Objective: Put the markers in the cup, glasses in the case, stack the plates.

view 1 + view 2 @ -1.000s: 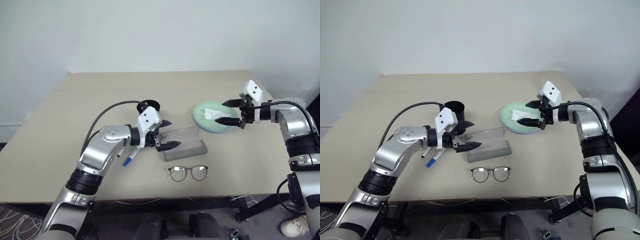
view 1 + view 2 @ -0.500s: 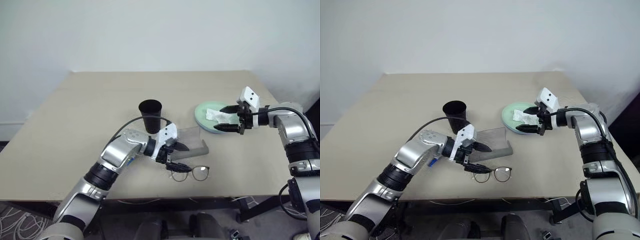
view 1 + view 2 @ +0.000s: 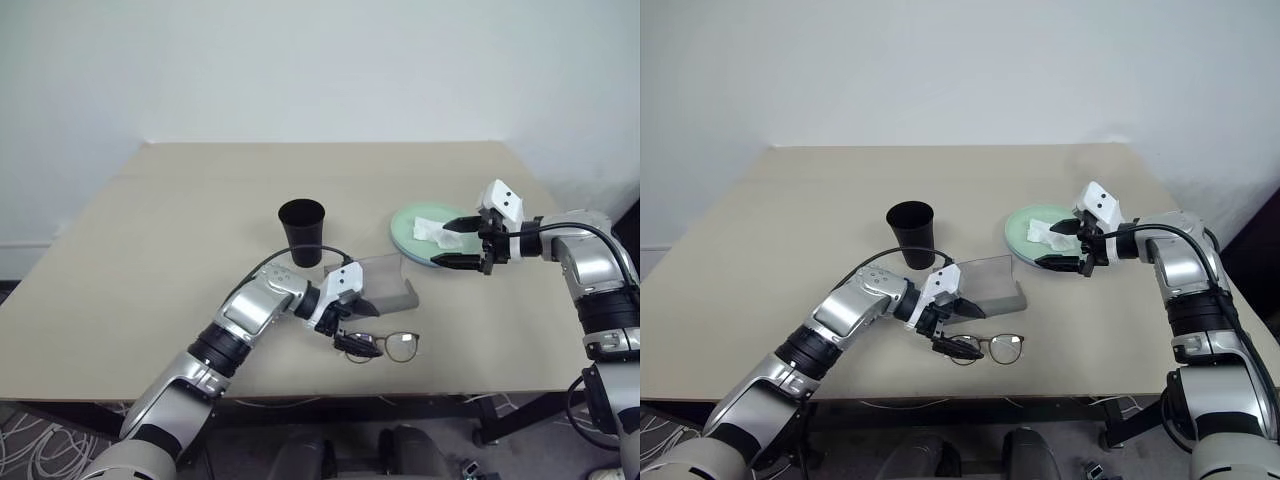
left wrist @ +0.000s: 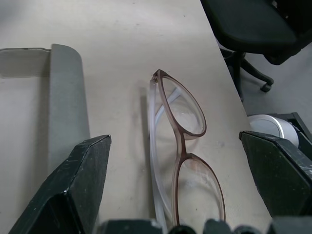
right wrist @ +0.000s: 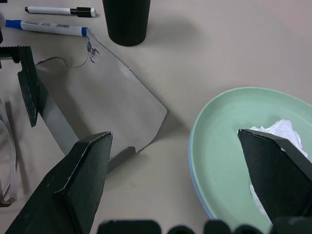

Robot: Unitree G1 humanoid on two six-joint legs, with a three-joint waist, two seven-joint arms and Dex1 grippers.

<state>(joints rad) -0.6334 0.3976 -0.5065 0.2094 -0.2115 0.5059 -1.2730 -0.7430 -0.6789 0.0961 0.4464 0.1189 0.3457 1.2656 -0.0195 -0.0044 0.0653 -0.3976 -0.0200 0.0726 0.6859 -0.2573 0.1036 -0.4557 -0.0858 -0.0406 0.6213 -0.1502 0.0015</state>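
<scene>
The dark-framed glasses (image 3: pixel 390 347) lie folded near the table's front edge. My left gripper (image 3: pixel 356 332) is low at their left end, open, and in the left wrist view the glasses (image 4: pixel 183 146) sit between its two fingers (image 4: pixel 73 195) with a gap on each side. Just behind them the grey case (image 3: pixel 392 291) stands with its lid open. The black cup (image 3: pixel 301 232) is upright behind the case. A mint green plate (image 3: pixel 408 228) rests on a light blue one. My right gripper (image 3: pixel 459 243) hovers open over it. Two markers (image 5: pixel 53 28) lie beside the cup (image 5: pixel 126 19).
A crumpled white tissue (image 3: pixel 431 229) lies on the green plate, mostly under one of my right gripper's fingers. The case's raised lid (image 5: pixel 102 92) leans toward the cup. An office chair (image 4: pixel 253 24) stands on the floor past the table's front edge.
My left gripper swung from above the case down and right to the glasses near the front edge. The right gripper stayed open over the plates.
</scene>
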